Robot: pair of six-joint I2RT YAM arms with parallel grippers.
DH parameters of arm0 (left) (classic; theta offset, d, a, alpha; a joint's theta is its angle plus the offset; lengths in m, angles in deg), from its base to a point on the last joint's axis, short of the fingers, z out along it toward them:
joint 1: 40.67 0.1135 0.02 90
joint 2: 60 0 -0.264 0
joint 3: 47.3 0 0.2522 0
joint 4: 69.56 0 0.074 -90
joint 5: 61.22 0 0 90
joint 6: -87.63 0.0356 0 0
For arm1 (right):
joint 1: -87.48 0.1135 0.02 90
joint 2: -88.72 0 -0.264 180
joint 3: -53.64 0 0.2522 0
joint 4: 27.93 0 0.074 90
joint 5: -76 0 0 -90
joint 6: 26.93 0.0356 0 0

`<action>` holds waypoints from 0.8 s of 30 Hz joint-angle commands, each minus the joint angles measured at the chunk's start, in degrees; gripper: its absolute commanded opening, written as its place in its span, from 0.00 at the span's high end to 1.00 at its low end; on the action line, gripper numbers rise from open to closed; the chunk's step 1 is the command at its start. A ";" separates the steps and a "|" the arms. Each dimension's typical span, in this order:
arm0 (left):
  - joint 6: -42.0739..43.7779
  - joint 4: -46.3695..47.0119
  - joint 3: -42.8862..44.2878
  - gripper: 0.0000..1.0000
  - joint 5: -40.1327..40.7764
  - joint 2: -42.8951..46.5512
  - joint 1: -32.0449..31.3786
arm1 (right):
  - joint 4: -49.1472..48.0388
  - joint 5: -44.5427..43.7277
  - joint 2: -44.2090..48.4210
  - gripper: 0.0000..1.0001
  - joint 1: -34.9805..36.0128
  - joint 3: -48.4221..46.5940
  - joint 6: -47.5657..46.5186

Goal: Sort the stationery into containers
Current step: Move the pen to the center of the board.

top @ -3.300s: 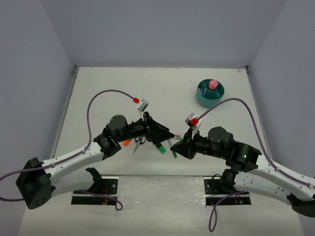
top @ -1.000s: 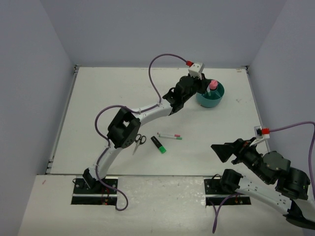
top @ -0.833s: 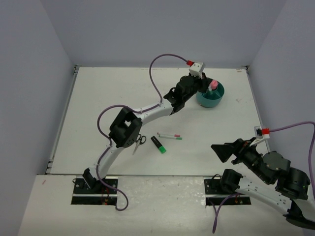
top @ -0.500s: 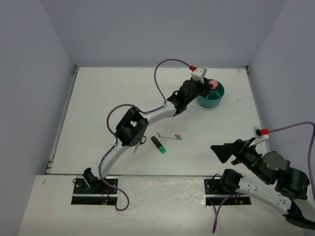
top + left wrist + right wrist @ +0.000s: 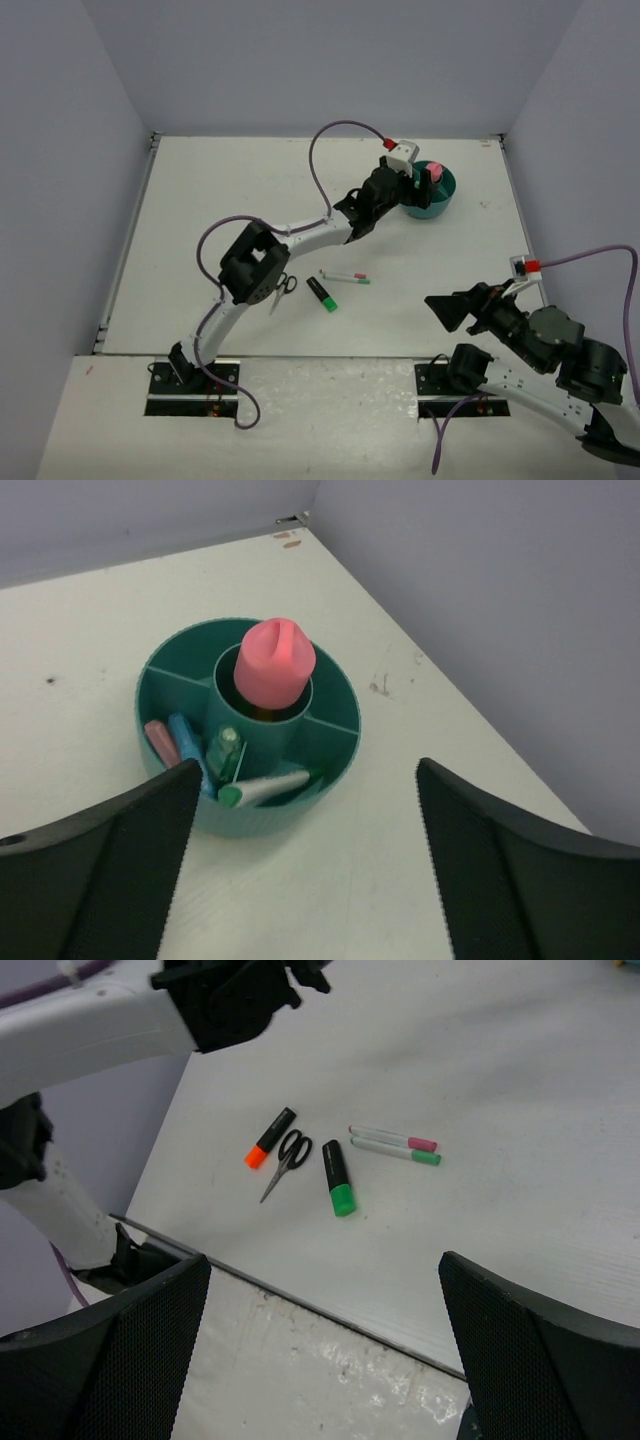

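Left end effector: hanging just over the near side of the organizer, fingers spread wide, gripping nothing.
Right end effector: also spread and empty, sitting well away from the organizer on its near side, facing the loose items.
Inside the organizer: glue stick standing in the central cup; pink, blue and green markers in an outer compartment.
Waiting on the counter: two pens, green highlighter, scissors, orange highlighter, all lying flat, well apart from the organizer, to its near-left.
Key relation: the pens are lying closest to the organizer, side by side, long axes running left to right in the top view. Either arm looks about equally far from them.
Obstruction: the left arm's elbow is covering the orange highlighter from above and hanging just beside the scissors. Nothing is crowding the pens.
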 commanded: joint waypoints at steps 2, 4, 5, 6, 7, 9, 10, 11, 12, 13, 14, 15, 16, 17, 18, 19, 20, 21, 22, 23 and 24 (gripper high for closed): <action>-2.24 -10.54 -12.33 0.00 11.54 26.20 -1.91 | -2.59 3.41 -7.84 0.01 0.09 0.92 -2.68; -4.63 -16.10 -19.62 0.00 17.30 36.59 -1.86 | -4.14 7.42 -12.23 0.01 0.04 1.14 -4.58; -6.51 -18.73 -22.99 0.00 19.59 41.56 -1.82 | -4.89 8.81 -14.35 0.01 0.05 1.32 -4.92; -8.30 -21.63 -27.09 0.00 21.20 46.00 -1.68 | -6.42 9.89 -17.29 0.01 0.06 1.79 -5.33; -9.59 -24.05 -31.50 0.00 22.56 50.23 -1.48 | -8.36 10.88 -20.11 0.01 0.01 2.39 -5.74; -14.68 -30.65 -37.50 0.00 24.94 57.57 -1.47 | -11.90 11.78 -25.58 0.01 0.09 3.80 -7.84; -15.07 -32.70 -40.78 0.00 25.52 61.48 -1.46 | -13.76 11.84 -28.74 0.01 0.09 3.81 -9.21; -17.52 -35.28 -45.82 0.00 25.26 67.48 -1.41 | -16.28 11.74 -34.31 0.01 0.09 3.81 -11.41; -18.74 -36.55 -49.55 0.00 24.95 72.08 -1.47 | -17.93 11.68 -38.74 0.03 0.09 3.55 -12.98; -19.26 -37.92 -52.65 0.00 24.53 75.16 -1.52 | -18.80 11.60 -42.07 0.08 0.09 2.49 -14.15; -20.21 -40.89 -55.30 0.00 23.97 79.28 -1.47 | -19.31 10.63 -47.06 0.13 0.09 0.63 -15.64; -20.81 -43.65 -56.60 0.00 23.56 83.44 -1.47 | -19.15 8.60 -52.37 0.17 0.06 -0.57 -16.79; -21.07 -45.64 -57.78 0.00 23.39 86.63 -1.47 | -18.74 6.54 -56.87 0.21 -0.03 -1.58 -17.71; -21.35 -47.57 -58.75 0.00 23.28 89.11 -1.51 | -18.40 4.86 -60.45 0.26 -0.22 -3.38 -19.01; -21.67 -50.12 -59.37 0.00 23.25 90.52 -1.56 | -18.38 4.41 -62.45 0.31 -0.96 -5.05 -20.68; -21.83 -52.69 -60.00 0.00 23.10 94.05 -1.56 | -18.60 5.46 -66.46 0.37 -2.13 -7.06 -22.81; -21.80 -53.95 -60.35 0.00 22.87 96.60 -1.56 | -19.10 6.68 -68.51 0.40 -2.98 -8.11 -24.41; -21.54 -55.34 -60.72 0.00 22.73 98.17 -1.56 | -19.78 8.21 -70.74 0.42 -4.29 -9.17 -26.69; -20.98 -56.96 -61.07 0.00 22.65 99.88 -1.56 | -20.36 10.07 -73.58 0.45 -6.06 -10.51 -29.57; -20.43 -58.19 -61.28 0.00 22.58 100.65 -1.56 | -20.37 11.50 -76.04 0.47 -7.63 -11.74 -31.75; -20.08 -58.88 -61.42 0.00 22.43 101.73 -1.51 | -20.37 11.95 -77.57 0.48 -8.23 -12.53 -33.19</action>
